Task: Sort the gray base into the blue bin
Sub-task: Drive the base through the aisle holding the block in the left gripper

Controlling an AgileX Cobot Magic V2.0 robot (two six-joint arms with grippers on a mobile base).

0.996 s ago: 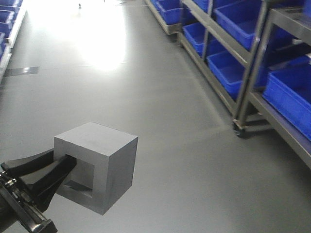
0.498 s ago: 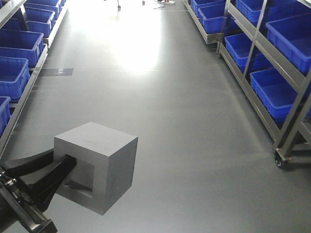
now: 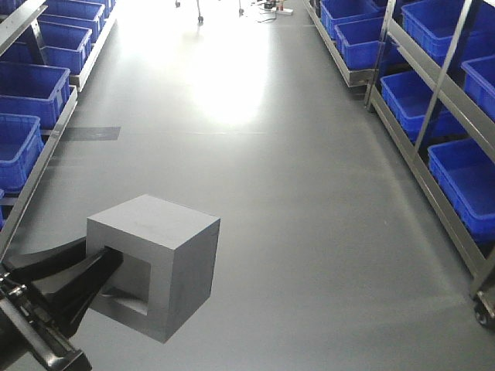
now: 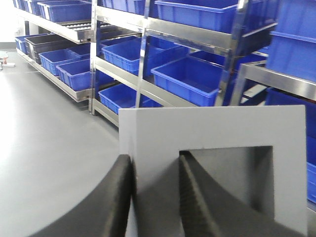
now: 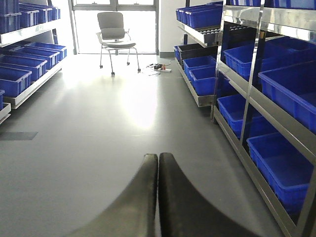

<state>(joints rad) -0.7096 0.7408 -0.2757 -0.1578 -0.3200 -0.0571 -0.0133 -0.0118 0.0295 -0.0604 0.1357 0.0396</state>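
Since a second ago the right-hand shelves [image 3: 427, 199] slid outward and blue bins [image 3: 31, 85] appeared at left; the gray base [image 3: 166, 255] kept its place, raised above the floor [image 3: 294, 232] and pinched by the left gripper [image 3: 104, 259], one finger inside the recess; the right gripper [image 5: 158, 160] is pressed closed.

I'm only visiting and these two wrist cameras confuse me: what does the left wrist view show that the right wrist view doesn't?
Only the left wrist view shows the gray base, pinched by the left tool across one wall of its recess. Only the right wrist view shows an office chair at the aisle's far end and the right tool, shut and empty. Both show the gray floor and metal shelves loaded with blue bins.
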